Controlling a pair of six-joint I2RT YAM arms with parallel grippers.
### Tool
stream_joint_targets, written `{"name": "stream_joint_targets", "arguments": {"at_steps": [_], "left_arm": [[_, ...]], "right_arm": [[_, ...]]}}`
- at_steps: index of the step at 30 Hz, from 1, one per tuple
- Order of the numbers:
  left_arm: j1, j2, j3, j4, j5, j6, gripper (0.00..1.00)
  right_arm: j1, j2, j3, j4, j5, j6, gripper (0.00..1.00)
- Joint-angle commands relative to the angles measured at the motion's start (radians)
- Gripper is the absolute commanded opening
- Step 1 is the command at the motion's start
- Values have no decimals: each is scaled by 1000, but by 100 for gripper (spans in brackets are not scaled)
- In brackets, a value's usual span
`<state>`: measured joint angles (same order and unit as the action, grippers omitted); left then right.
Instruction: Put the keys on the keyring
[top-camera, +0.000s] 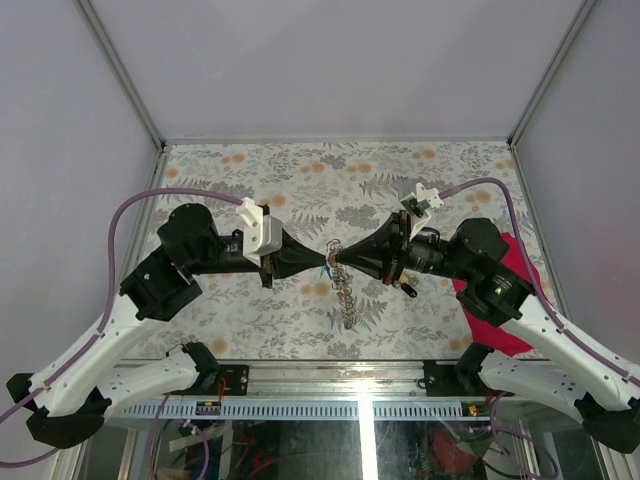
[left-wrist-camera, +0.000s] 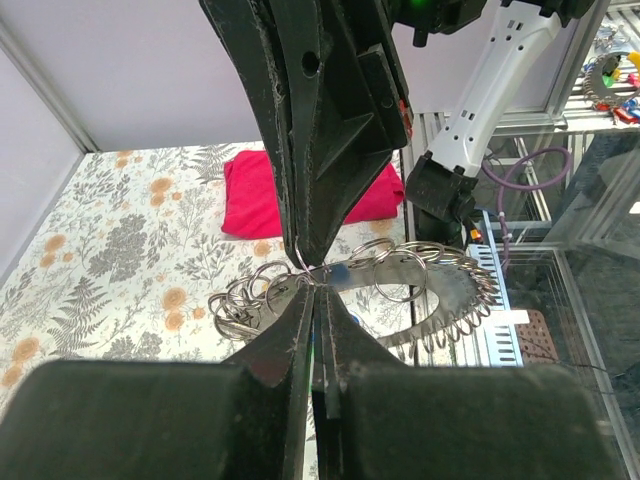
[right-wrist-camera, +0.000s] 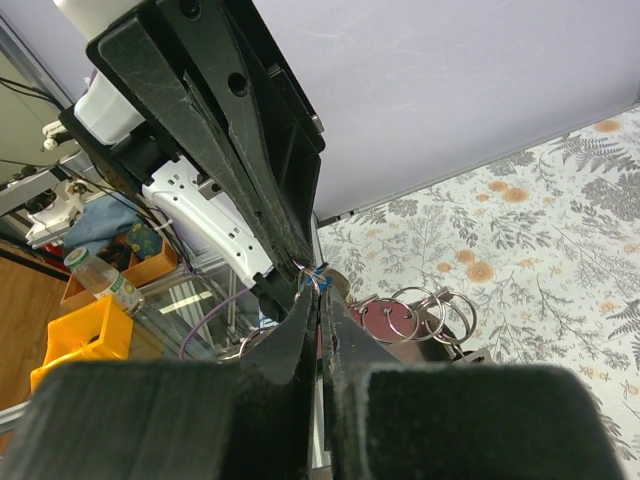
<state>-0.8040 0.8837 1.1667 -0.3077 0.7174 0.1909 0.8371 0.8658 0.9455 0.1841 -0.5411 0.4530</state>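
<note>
Near edge: both arm bases sit on the front rail, with little room behind them. A crimson cloth lies at the near right corner, partly under the right arm.

Mid table: left gripper and right gripper meet tip to tip over the centre. Each has its fingers pressed together with no gap. The keyring is at this junction. A thin wire loop shows at the tips and the link chain trails from there toward the near edge. A blue key head sits at the pinch, too small to make out further. I cannot tell which gripper grips the ring or the key.

Room: the table lies bare beyond the grippers to the far edge. There is little room at the left and right sides outside the elbows.

Surface: floral print of grey ferns and orange blooms.

Surround: pale lilac walls on three sides, with aluminium posts at the far corners.
</note>
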Motion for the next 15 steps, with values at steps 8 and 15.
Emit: {"name": "stream_joint_targets", "arguments": {"at_steps": [8,15], "left_arm": [[-4,20,53,-59,23,27,0],[-3,31,57,-72,25,33,0]], "right_arm": [[-3,-7,82,61,109,0,0],[-3,2,79,76,117,15,0]]}}
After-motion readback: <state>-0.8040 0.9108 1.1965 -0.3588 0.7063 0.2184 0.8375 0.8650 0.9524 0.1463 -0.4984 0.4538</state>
